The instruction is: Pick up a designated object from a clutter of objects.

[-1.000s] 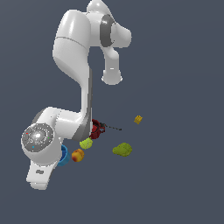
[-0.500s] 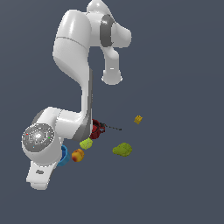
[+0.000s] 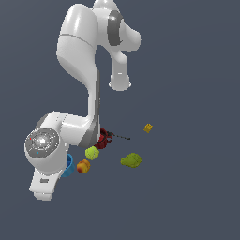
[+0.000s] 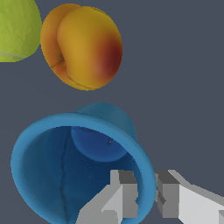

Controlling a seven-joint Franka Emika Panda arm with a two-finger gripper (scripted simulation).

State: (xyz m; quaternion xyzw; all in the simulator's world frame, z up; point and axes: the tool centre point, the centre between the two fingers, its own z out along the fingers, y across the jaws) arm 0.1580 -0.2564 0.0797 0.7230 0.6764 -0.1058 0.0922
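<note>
Blue cup point(image 4: 74, 170), upright and mouth-open to the wrist camera, with one end effector point(image 4: 146, 192) finger point(image 4: 122, 194) inside the bowl and the other just outside, the rim wall between them. Narrow gap between the fingers, pressed close to the wall on both sides; cannot tell whether actually clamped. Just beyond the cup, an orange-red fruit point(image 4: 83, 46), near but apart, and beside that a yellow-green ball point(image 4: 15, 28), cut off at the frame edge. In the exterior view, only a sliver of blue cup point(image 3: 69, 165) showing past the white arm's wrist housing, low on the exterior view's left; orange-red fruit point(image 3: 83, 166) just beside it, yellow-green ball point(image 3: 92, 153) above that, dark red mug point(image 3: 105, 138) partly hidden behind the forearm. Farther toward the exterior view's right, a green lumpy shape point(image 3: 131, 161) and, well apart, a tiny yellow block point(image 3: 148, 127), all on the dark grey worktop point(image 3: 187, 187). Small change from half a second ago: wrist housing slightly higher and turned, every item in the same place.
</note>
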